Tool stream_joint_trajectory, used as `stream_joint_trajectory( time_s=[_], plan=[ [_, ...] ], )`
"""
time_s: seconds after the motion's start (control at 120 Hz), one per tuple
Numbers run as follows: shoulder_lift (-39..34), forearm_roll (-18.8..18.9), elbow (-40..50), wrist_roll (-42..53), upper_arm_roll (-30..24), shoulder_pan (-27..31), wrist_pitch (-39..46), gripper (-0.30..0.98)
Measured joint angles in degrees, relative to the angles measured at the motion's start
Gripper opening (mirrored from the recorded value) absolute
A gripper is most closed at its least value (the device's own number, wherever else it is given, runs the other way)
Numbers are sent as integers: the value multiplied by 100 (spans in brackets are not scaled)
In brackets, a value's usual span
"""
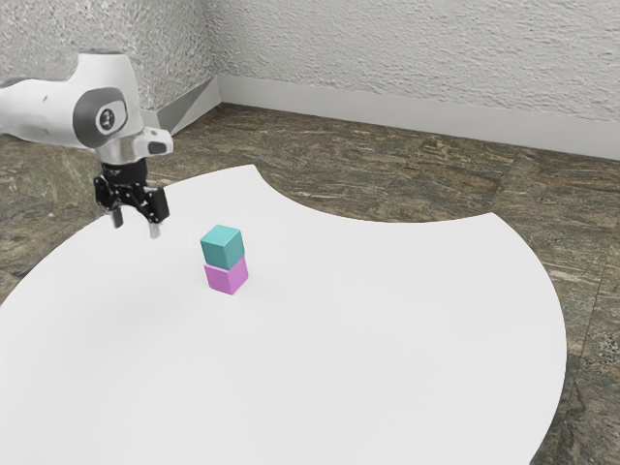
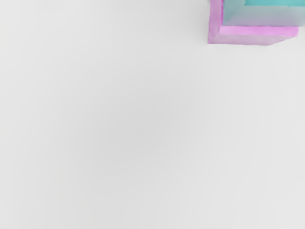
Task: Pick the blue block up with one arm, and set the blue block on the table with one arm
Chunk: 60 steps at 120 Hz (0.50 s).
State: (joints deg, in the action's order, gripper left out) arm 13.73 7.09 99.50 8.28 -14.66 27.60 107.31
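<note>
Blue blk (image 1: 223, 248) atop pink blk (image 1: 226, 277), ext. view's R of pincer (image 1: 137, 225); pincer's spread wide, empty.

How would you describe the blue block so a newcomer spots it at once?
Find the white table with a curved notch. On it, toward the exterior view's left, stands a small stack. The blue block is its teal upper cube, set apart by colour and height from the pink block beneath.
</note>
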Motion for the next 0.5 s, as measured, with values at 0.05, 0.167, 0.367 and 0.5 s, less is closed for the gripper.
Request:
stream_joint_trajectory(
  time_s=[0.05,0.167,0.367,0.5],
  plan=[
    [26,-20,-15,-94,-3,-64,119,69],
    [-143,-54,300,-310,-68,-113,359,69],
    [-642,-78,1342,-605,-97,-91,1007,69],
    [-285,-64,1007,-694,-91,-122,1401,69]
  ],
)
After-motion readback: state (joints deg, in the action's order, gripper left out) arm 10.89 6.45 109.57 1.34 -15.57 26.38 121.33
